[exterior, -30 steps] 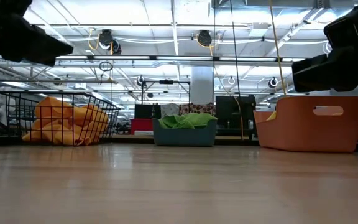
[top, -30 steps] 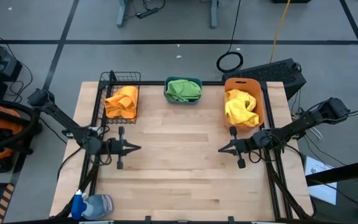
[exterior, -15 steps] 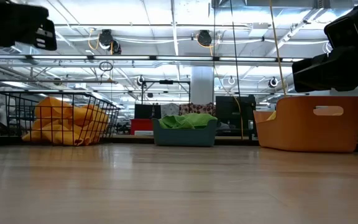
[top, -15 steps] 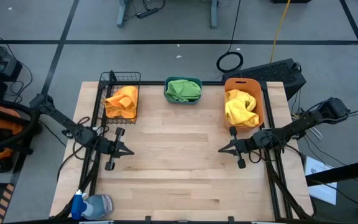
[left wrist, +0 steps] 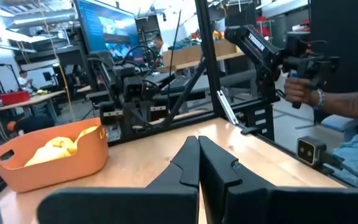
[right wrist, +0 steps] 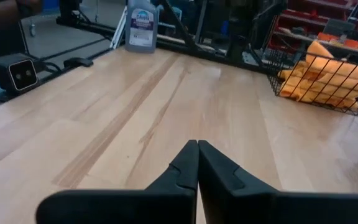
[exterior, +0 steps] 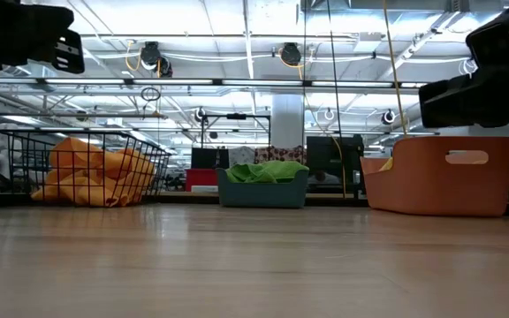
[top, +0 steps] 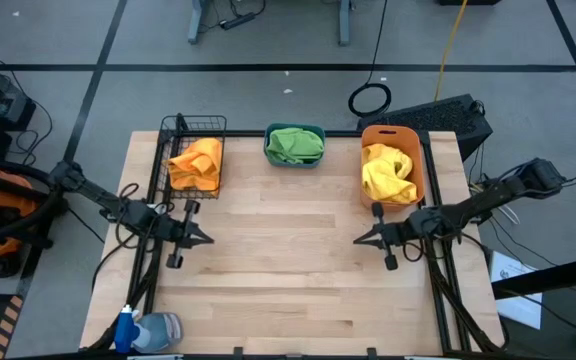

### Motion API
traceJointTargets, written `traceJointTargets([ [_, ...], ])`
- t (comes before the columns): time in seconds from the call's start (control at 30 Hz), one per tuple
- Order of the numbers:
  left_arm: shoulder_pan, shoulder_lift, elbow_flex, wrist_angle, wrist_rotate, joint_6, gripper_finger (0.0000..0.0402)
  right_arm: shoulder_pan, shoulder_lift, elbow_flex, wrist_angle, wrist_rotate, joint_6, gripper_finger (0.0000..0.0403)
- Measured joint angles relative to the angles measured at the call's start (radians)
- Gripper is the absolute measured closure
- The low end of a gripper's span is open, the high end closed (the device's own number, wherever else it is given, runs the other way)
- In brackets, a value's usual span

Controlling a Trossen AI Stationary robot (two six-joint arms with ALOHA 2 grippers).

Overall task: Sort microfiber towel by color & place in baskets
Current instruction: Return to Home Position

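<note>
Three baskets stand along the table's far edge: a black wire-mesh basket [top: 192,158] holding an orange towel [top: 197,164], a teal tub [top: 295,145] holding a green towel [top: 295,144], and an orange bin [top: 392,165] holding a yellow towel [top: 387,174]. My left gripper [top: 208,240] is shut and empty over the table's left side. My right gripper [top: 356,240] is shut and empty over the right side. Both point toward the table's middle.
A blue-capped spray bottle [top: 146,330] stands at the near left corner. The wooden tabletop [top: 288,270] between the grippers is bare. A person's hand [left wrist: 300,87] holds a device beyond the table's right side in the left wrist view.
My left gripper has drawn back toward the table's left edge and turned a little toward the near edge. My right gripper has kept still.
</note>
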Motion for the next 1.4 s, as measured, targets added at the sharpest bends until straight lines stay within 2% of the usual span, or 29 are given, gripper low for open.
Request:
traceJointTargets([
  [0.2, 0.000, -0.115, 0.000, -0.115, -0.010, 0.004, 0.0401, 0.000, -0.156, 0.000, -0.120, -0.051, -0.034, 0.0403],
  [0.47, 0.000, -0.280, -0.001, -0.302, -0.078, -0.029, 0.0401, 0.000, -0.407, 0.000, -0.320, -0.054, -0.051, 0.0403],
  [0.67, 0.018, -0.282, -0.001, -0.314, -0.092, -0.029, 0.0401, 0.000, -0.595, 0.000, -0.471, -0.106, -0.056, 0.0403],
  [0.83, 0.056, -0.282, -0.001, -0.303, -0.089, -0.029, 0.0402, 0.000, -0.748, 0.000, -0.601, -0.107, -0.063, 0.0403],
  [0.93, 0.090, -0.282, -0.001, -0.300, -0.077, -0.028, 0.0402, 0.000, -0.820, 0.001, -0.610, -0.120, -0.073, 0.0403],
  [1.17, 0.182, -0.282, -0.002, -0.307, 0.040, -0.055, 0.0402, 0.000, -0.816, 0.002, -0.614, -0.129, -0.099, 0.0403],
  [1.4, 0.243, -0.282, -0.002, -0.353, 0.116, -0.083, 0.0402, 0.000, -0.816, 0.002, -0.614, -0.128, -0.049, 0.0403],
])
